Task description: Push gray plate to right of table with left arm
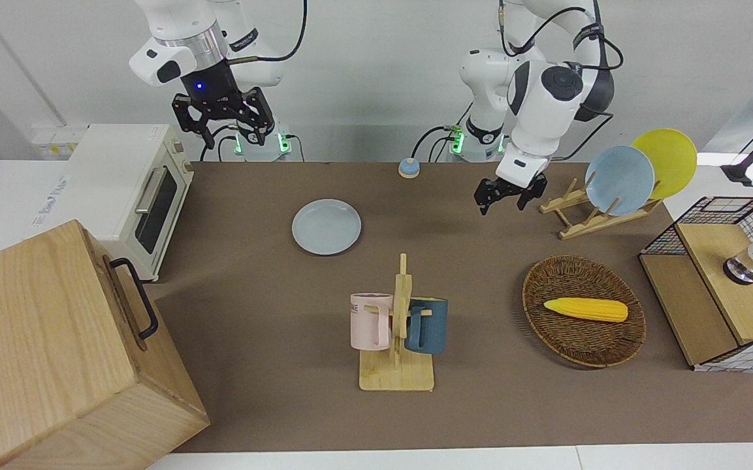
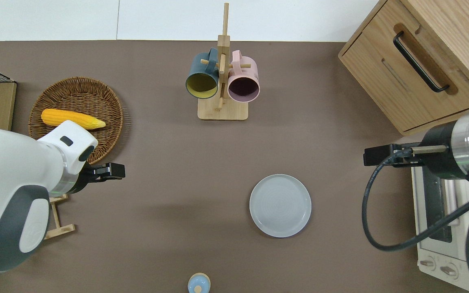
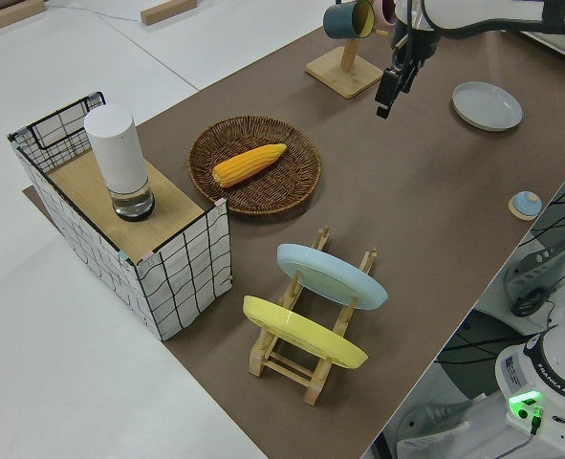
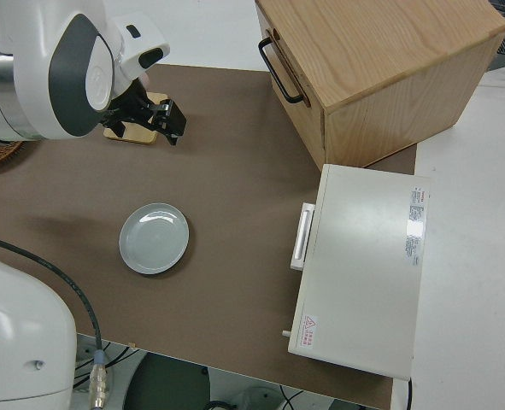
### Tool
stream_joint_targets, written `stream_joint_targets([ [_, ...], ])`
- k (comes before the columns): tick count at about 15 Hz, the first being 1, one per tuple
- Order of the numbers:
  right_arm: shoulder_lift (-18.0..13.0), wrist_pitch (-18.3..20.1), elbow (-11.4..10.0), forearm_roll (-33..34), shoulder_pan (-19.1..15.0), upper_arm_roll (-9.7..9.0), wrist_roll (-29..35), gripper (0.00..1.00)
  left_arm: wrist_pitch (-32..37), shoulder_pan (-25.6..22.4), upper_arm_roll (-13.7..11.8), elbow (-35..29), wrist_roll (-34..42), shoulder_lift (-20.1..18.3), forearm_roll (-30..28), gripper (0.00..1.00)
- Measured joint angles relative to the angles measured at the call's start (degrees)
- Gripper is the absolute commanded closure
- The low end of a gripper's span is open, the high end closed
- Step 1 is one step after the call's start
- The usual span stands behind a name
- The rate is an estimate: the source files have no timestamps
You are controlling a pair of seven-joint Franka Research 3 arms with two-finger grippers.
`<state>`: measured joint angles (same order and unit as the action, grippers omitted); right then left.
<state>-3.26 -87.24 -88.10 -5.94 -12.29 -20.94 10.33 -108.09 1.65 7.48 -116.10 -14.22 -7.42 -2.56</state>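
Observation:
The gray plate [image 1: 326, 226] [image 2: 280, 205] [image 3: 487, 104] [image 4: 154, 237] lies flat on the brown table [image 1: 252, 294], somewhat toward the right arm's end. My left gripper [image 1: 501, 201] [image 2: 114, 171] [image 3: 389, 91] [image 4: 171, 124] hangs in the air over bare table beside the wicker basket, well apart from the plate on the left arm's side. It is open and holds nothing. The right arm is parked, with its gripper [image 1: 232, 130] open and empty.
A mug rack [image 2: 222, 81] with a pink and a blue mug stands farther from the robots than the plate. A wicker basket [image 2: 96, 134] holds corn. A dish rack [image 1: 601, 215] carries sky-blue and yellow plates. A toaster oven [image 1: 134, 189] and wooden box [image 1: 56, 352] close the right arm's end.

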Motion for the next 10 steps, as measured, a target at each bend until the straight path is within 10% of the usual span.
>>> stream_joint_targets([
  [10, 0.00, 0.00, 0.00, 0.00, 0.00, 0.00, 0.00, 0.005, 10.01, -0.49, -3.11, 10.48, 2.71, -0.08, 0.00, 0.01],
])
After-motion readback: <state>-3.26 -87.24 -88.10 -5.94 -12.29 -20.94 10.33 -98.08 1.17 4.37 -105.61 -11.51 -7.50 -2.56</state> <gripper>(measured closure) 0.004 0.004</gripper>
